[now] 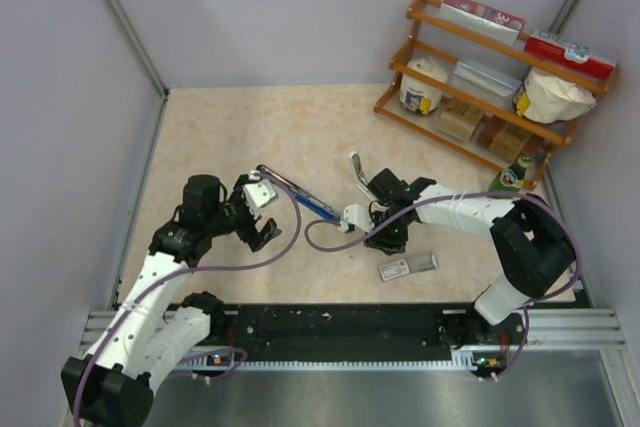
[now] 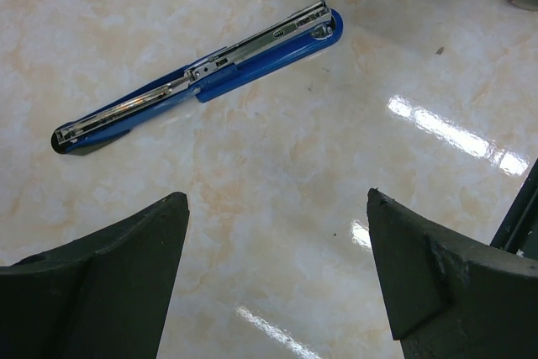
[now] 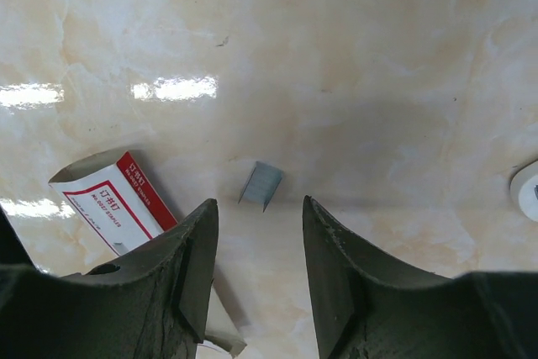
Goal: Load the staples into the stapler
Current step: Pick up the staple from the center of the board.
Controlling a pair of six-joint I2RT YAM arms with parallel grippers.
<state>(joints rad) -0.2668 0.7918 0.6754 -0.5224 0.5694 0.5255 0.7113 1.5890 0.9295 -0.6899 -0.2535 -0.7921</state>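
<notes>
Glossy cream marbled bench, pale grey walls. Unfolded blue stapler lies flat beyond my spread left pincer; to its right, silvery staple strip before my released right pincer.

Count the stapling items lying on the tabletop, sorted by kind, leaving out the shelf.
Staplers: 2 (blue stapler, white stapler)
Boxes: 1 (staple box)
Loose strips: 1 (staple strip)
Total: 4
</notes>
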